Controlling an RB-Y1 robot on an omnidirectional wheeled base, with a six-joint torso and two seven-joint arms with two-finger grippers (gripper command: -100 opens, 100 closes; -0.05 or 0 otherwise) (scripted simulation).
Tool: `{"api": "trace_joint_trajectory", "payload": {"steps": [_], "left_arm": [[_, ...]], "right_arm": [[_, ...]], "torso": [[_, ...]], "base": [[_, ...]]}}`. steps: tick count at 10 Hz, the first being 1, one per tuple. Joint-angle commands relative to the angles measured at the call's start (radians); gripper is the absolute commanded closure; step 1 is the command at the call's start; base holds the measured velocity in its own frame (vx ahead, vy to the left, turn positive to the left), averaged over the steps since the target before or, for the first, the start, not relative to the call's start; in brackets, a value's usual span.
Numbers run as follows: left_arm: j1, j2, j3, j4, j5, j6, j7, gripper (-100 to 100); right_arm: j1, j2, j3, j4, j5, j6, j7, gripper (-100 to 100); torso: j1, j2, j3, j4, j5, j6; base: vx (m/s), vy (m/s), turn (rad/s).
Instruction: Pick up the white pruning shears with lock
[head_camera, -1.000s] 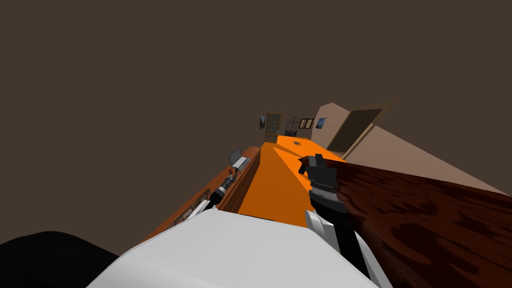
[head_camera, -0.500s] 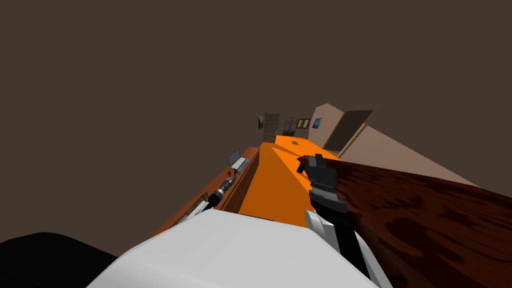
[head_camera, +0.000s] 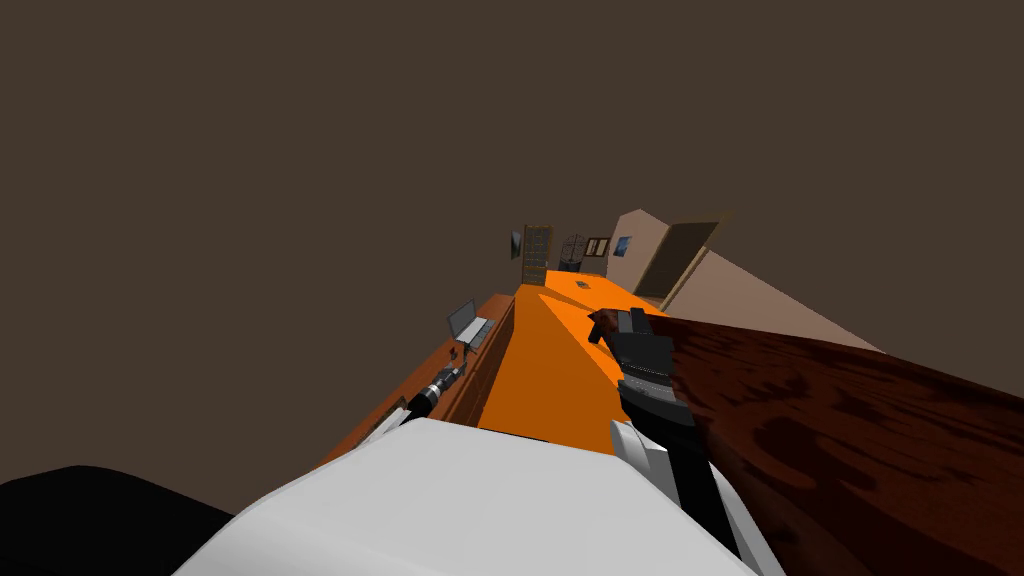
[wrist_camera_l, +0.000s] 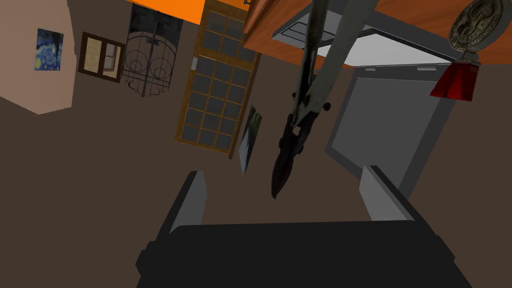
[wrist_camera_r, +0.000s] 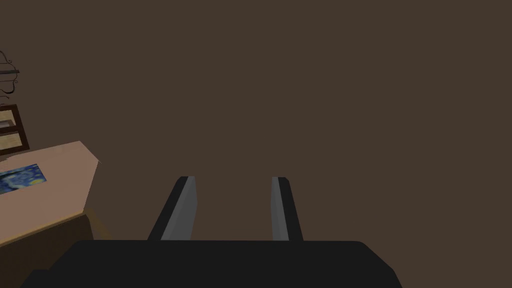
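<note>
The pruning shears (wrist_camera_l: 309, 87) have light grey handles and dark blades, and they lie on a brown desk (wrist_camera_l: 425, 20). In the left wrist view the blade tip points back at my left gripper (wrist_camera_l: 282, 172). That gripper is open, and the tip reaches between its fingers (wrist_camera_l: 194, 197) without touching them. In the head view my left gripper (head_camera: 458, 358) hangs over the desk (head_camera: 425, 365) just short of a laptop (head_camera: 470, 322). My right gripper (head_camera: 612, 325) is held up beside a dark red wooden surface, open with a narrower gap and holding nothing (wrist_camera_r: 232, 180).
An open grey laptop (wrist_camera_l: 385, 105) stands right beside the shears, with a small red object (wrist_camera_l: 455, 82) and a round medallion (wrist_camera_l: 477, 22) past it. Orange floor (head_camera: 540, 370) runs between the desk and the dark red wooden surface (head_camera: 830, 430). A doorway (head_camera: 680, 260) lies far ahead.
The whole head picture has drifted a little left, so I have turned slightly. My left forearm sits a touch lower in it; the right arm holds its place.
</note>
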Motion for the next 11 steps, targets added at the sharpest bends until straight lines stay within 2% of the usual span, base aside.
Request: {"api": "trace_joint_trajectory", "payload": {"steps": [1,5,6,7,8,9,10,11], "left_arm": [[-0.006,0.014,0.006,0.034,-0.018,0.012,-0.019,-100],[-0.019,0.046,0.022,0.119,-0.063,0.030,-0.058,-100],[-0.022,0.049,0.024,0.132,-0.071,0.034,-0.063,-100],[-0.019,0.048,0.020,0.116,-0.065,0.036,-0.056,-100],[-0.020,0.049,0.021,0.118,-0.066,0.037,-0.057,0],[-0.070,0.053,-0.013,0.167,-0.016,0.023,-0.083,-100],[-0.070,0.053,-0.013,0.181,-0.015,0.023,-0.083,-100],[-0.115,0.057,-0.046,0.221,0.027,0.010,-0.108,-100]], "right_arm": [[0.000,0.000,0.000,0.000,0.000,0.000,0.000,0],[0.000,0.000,0.000,0.000,0.000,0.000,0.000,0],[0.000,0.000,0.000,0.000,0.000,0.000,0.000,0],[0.000,0.000,0.000,0.000,0.000,0.000,0.000,0],[0.000,0.000,0.000,0.000,0.000,0.000,0.000,0],[0.000,0.000,0.000,0.000,0.000,0.000,0.000,0],[0.000,0.000,0.000,0.000,0.000,0.000,0.000,0],[0.000,0.000,0.000,0.000,0.000,0.000,0.000,0]], "torso": [[0.000,0.000,0.000,0.000,0.000,0.000],[-0.001,-0.003,-0.002,-0.001,0.000,0.000],[-0.001,-0.006,-0.003,-0.001,0.000,0.001],[0.000,-0.008,-0.004,-0.002,0.000,0.000],[-0.001,-0.004,-0.002,-0.001,0.000,0.000],[-0.002,0.000,0.000,0.000,0.000,0.000],[-0.003,0.002,0.001,0.000,0.000,0.000],[-0.003,0.004,0.002,0.001,-0.001,0.000]], "base": [[0.046,0.019,-0.120],[0.088,0.017,-0.187],[0.168,0.036,-0.204],[0.076,0.024,-0.027],[0.013,0.004,0.004],[-0.021,0.004,0.024],[-0.032,-0.004,0.005],[-0.039,-0.007,0.025]]}}
